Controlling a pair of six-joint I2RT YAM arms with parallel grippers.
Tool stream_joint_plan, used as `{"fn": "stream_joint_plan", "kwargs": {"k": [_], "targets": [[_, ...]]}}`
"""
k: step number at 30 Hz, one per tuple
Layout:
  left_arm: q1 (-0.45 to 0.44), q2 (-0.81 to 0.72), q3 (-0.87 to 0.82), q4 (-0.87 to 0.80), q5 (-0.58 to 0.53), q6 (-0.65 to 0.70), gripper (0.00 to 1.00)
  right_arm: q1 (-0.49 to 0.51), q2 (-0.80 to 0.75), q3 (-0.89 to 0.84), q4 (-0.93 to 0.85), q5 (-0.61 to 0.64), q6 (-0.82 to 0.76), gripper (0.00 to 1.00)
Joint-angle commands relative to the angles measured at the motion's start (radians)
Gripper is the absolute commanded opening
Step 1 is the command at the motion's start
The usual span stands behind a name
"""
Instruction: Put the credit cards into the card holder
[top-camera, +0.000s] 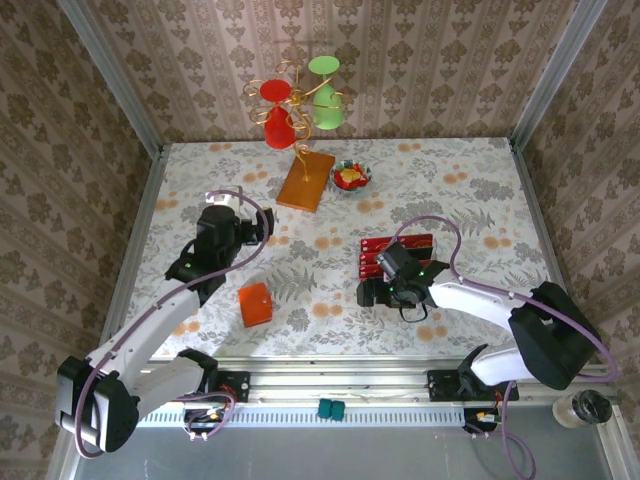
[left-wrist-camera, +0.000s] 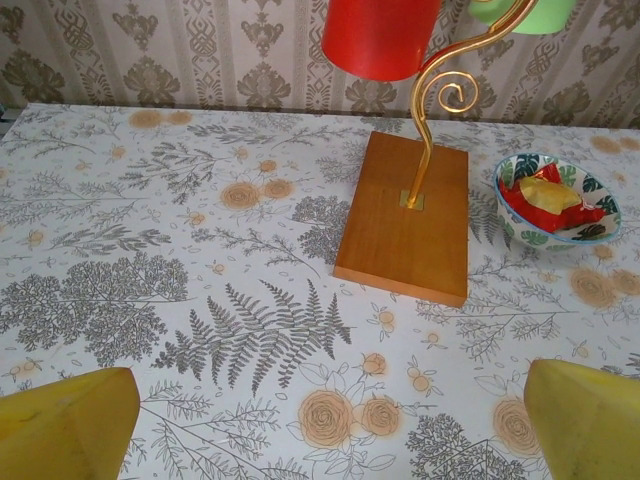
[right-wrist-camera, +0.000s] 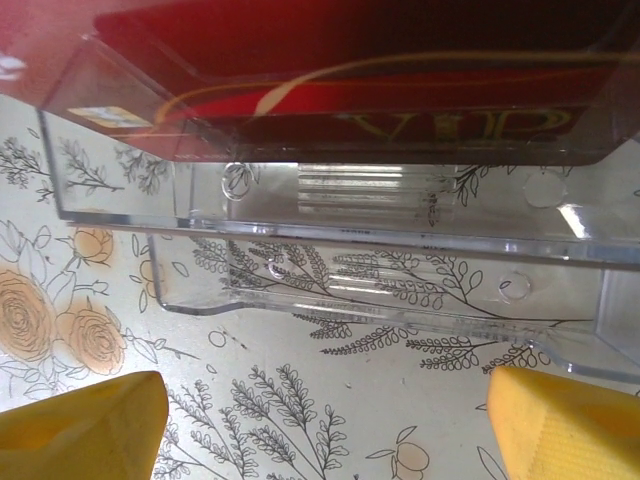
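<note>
The credit cards (top-camera: 398, 250) are a red stack in a clear plastic rack right of the table's centre. In the right wrist view the red cards (right-wrist-camera: 350, 110) with gold "VIP" lettering stand at the back of the rack (right-wrist-camera: 380, 260). My right gripper (top-camera: 392, 272) (right-wrist-camera: 325, 420) is open just in front of the rack's near lip, its yellow fingertips (right-wrist-camera: 80, 425) wide apart with bare cloth between them. The card holder (top-camera: 255, 303), a small orange square, lies shut at the near left. My left gripper (top-camera: 245, 220) (left-wrist-camera: 325, 430) hovers open and empty behind the holder.
A wooden board (top-camera: 306, 180) (left-wrist-camera: 405, 220) with a gold wire stand carrying red (left-wrist-camera: 378, 35) and green cups stands at the back centre. A patterned bowl (top-camera: 351, 177) (left-wrist-camera: 556, 198) of red and yellow pieces sits right of it. Patterned walls enclose the floral tablecloth.
</note>
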Motion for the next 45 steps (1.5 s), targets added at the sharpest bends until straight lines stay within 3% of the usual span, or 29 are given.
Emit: {"fn": "stream_joint_plan", "kwargs": {"k": [1, 28, 45], "targets": [[-0.008, -0.023, 0.01, -0.027, -0.015, -0.014, 1.0, -0.011, 0.009, 0.034, 0.025, -0.003, -0.001, 0.84], [-0.012, -0.047, -0.02, -0.05, -0.017, -0.058, 1.0, -0.073, 0.187, 0.184, 0.061, -0.042, -0.036, 0.84], [-0.013, -0.04, -0.006, -0.187, -0.005, -0.126, 1.0, -0.121, 0.308, 0.296, 0.07, -0.092, -0.082, 0.84]]}}
